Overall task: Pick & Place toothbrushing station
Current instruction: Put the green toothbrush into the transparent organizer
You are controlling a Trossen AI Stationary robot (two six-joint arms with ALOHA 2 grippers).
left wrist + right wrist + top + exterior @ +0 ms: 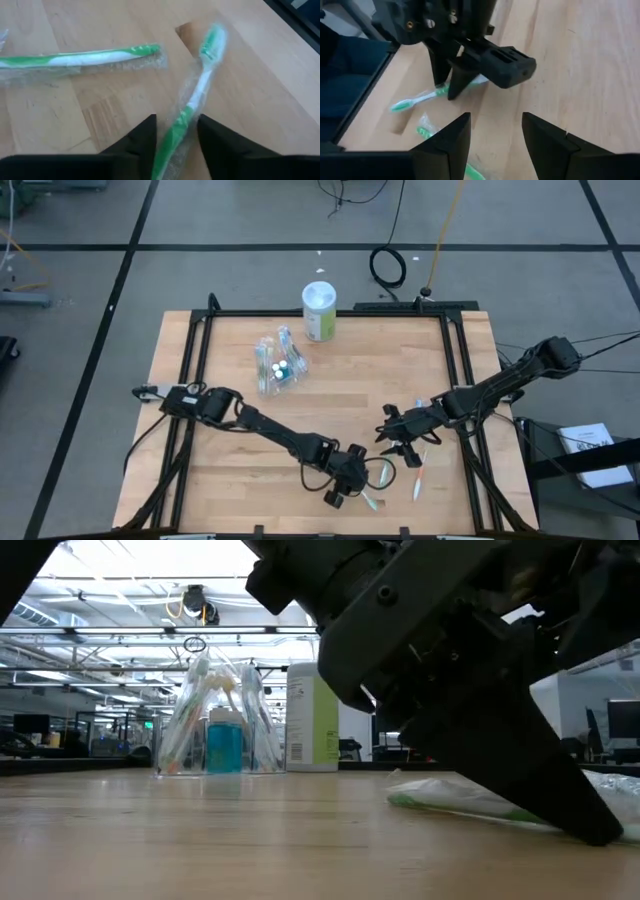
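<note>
Green-and-white wrapped toothbrush [186, 117] sits between our left gripper [175, 135]'s parted fingers, low on the desk [330, 400]. We judge this the pick: close next, then lift. Right gripper [492, 132] hovers nearby, open.

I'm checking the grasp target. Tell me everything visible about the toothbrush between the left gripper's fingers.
The green-and-white toothbrush is slim, sealed in a clear crinkly wrapper, and lies flat on the wooden table near its front edge. Its handle runs between the open fingers of the left gripper, its head pointing away. A second wrapped green toothbrush lies beside it, apart.
</note>
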